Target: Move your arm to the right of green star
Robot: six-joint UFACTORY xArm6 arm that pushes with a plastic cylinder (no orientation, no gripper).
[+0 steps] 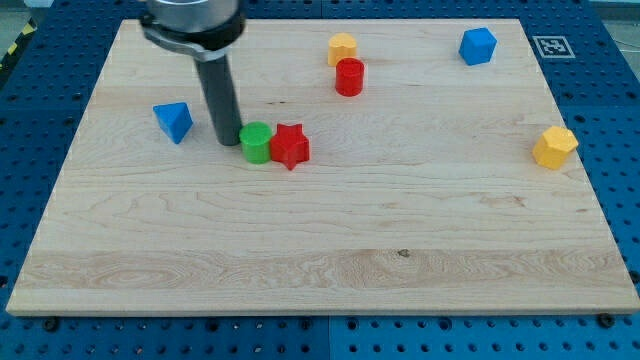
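Note:
My tip (229, 141) rests on the wooden board (320, 250), just to the view's left of a green block (256, 143) that looks like a cylinder, and is close to or touching it. A red star (291, 146) sits against the green block's right side. I cannot make out a green star-shaped block anywhere in this view. The arm's body covers part of the board's top left.
A blue triangular block (174, 121) lies to the left of my tip. A yellow block (342, 47) and a red cylinder (349, 77) stand at top centre. A blue block (478, 45) is at top right, and a yellow block (554, 147) is near the right edge.

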